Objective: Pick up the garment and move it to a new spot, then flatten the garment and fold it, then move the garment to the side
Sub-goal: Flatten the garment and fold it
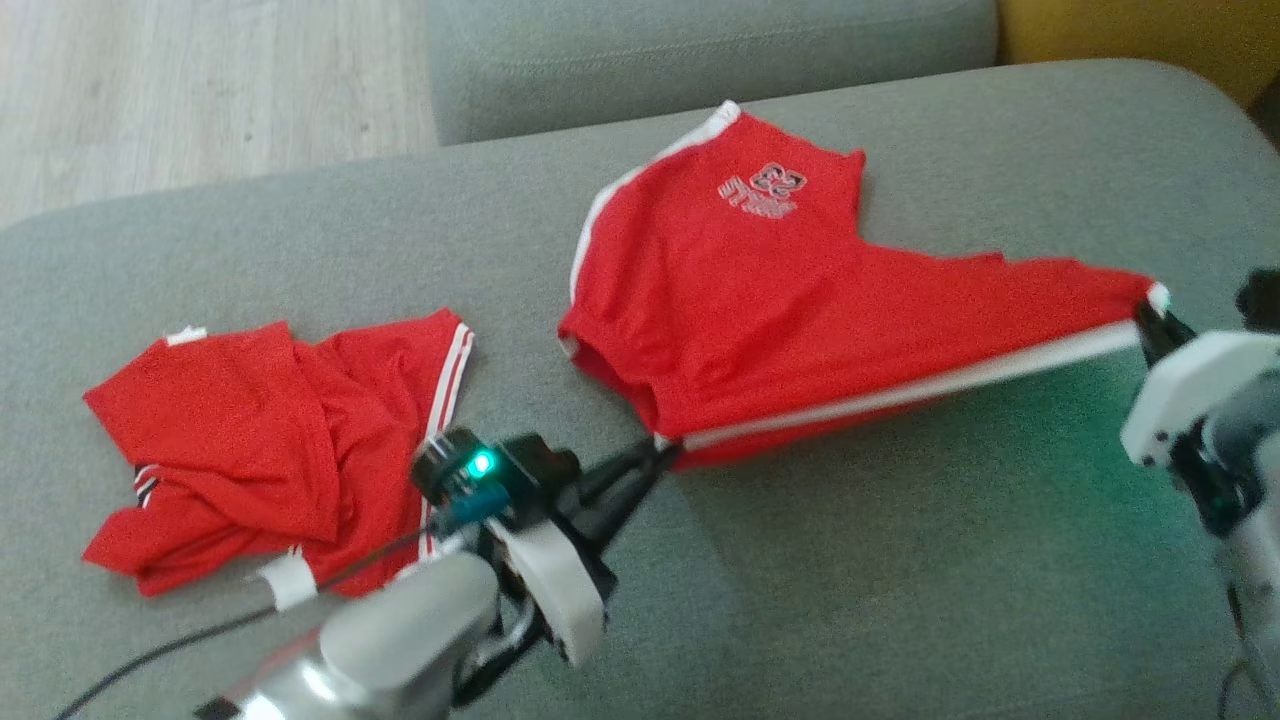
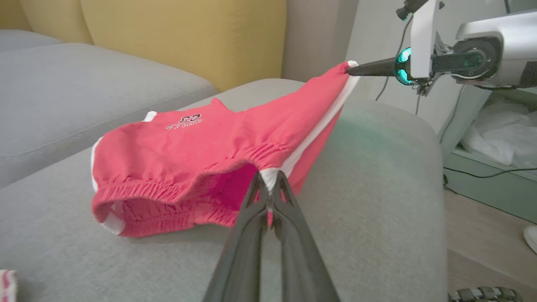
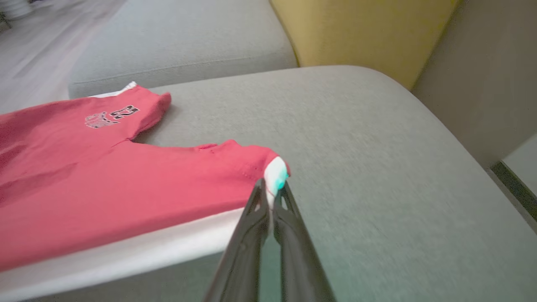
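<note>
— The grippers?
— The left gripper [image 1: 665, 453] is clamped on the shorts [image 1: 760, 290] at the waistband corner, and the right gripper [image 1: 1150, 318] is pinched on the leg hem, with the white stripe [image 1: 900, 395] taut between them.
— And the shorts?
— On the cushion [image 1: 900, 560], near edge lifted off it. A shirt [image 1: 250, 440] lies at its left end.

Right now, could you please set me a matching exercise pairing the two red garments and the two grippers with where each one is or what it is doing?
Things:
1. red shorts
2. crumpled red top
3. left gripper
4. right gripper

States:
A. shut on the leg-hem corner
B. lying loose on the grey cushion
C. stretched between both grippers
D. shut on the waistband corner

Pairs: 1-C, 2-B, 3-D, 4-A
</note>
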Controlling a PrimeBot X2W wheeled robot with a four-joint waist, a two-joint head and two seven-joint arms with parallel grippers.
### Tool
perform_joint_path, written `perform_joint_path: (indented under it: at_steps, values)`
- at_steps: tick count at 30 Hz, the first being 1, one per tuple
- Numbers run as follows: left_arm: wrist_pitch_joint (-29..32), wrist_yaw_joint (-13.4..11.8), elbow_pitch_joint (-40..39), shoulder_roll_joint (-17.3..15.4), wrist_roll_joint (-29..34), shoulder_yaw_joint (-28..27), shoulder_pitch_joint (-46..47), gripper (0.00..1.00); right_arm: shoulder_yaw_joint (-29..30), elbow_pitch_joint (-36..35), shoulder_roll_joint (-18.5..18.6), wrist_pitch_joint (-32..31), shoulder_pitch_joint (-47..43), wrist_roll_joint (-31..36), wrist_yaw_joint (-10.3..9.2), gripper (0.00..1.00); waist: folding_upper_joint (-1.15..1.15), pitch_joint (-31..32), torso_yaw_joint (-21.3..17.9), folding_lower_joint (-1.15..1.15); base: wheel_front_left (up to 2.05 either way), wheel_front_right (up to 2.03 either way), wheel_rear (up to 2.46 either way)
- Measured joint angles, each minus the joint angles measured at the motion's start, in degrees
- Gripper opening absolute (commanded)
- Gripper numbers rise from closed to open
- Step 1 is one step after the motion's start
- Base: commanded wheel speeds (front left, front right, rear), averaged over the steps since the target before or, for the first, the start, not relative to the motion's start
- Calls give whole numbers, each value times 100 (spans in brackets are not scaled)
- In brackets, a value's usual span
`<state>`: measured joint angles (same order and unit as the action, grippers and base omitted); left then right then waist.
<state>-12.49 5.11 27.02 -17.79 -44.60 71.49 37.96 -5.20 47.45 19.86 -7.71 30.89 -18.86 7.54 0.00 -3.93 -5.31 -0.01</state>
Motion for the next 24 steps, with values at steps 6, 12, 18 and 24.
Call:
perform_joint_path:
  at_steps: [6,12,18,24]
  values:
    - [178,-162,-439,100,41,142,-356,0,753,-646,44,-424,-738,136,0,0,0,170,-115,0,0,0,0]
    - [291,-327,-811,151,80,190,-470,0,1543,-1668,-175,-789,-1244,453,0,0,0,109,-158,1,0,0,0]
    - [290,-475,-955,102,49,-15,-386,0,1928,-2568,-564,-1010,-1261,832,0,0,0,-135,-82,1,0,0,0]
    - [285,-519,-976,93,-29,-269,-47,0,2076,-2853,-805,-1046,-859,1214,0,0,0,-449,109,2,0,0,0]
